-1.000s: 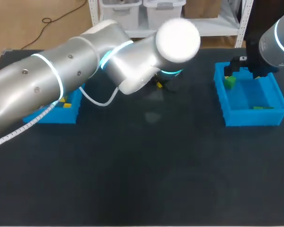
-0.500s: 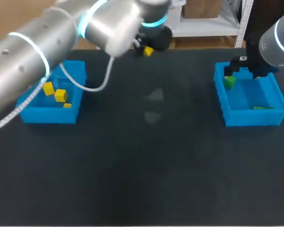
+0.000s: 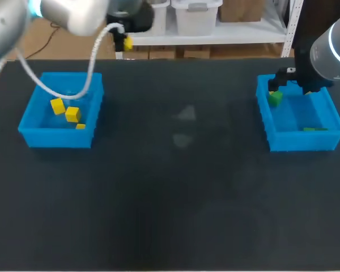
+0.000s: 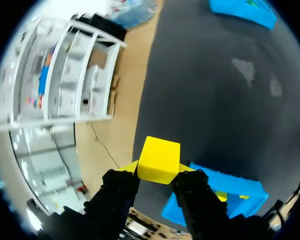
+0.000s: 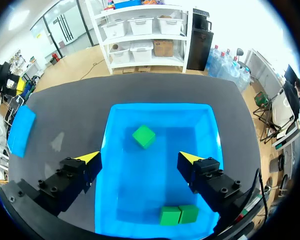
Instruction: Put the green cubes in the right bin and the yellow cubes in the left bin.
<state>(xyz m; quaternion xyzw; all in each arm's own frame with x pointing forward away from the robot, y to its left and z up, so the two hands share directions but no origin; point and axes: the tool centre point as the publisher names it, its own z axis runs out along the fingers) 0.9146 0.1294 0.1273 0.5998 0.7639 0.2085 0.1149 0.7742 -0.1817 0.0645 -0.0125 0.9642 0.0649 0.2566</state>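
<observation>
- The dark worktop (image 3: 175,198) carries two open blue bins, well apart.
- On its left side stands the left bin (image 3: 56,139).
- On its right side stands the right bin (image 3: 303,140).

A table (image 3: 175,198) with a dark, matte top is seen across most of the head view. Two pale patches of reflected light (image 3: 186,114) are laid on it near the middle. Beyond its far edge a light wooden floor (image 3: 243,51) is shown. White shelving (image 3: 238,35) is set behind the table and loaded with white storage boxes (image 3: 197,12), with cardboard boxes (image 3: 175,53) underneath. In the right wrist view a black cabinet (image 5: 199,36) is placed right of the shelving, and glazed partitions (image 5: 65,27) are seen far left.
</observation>
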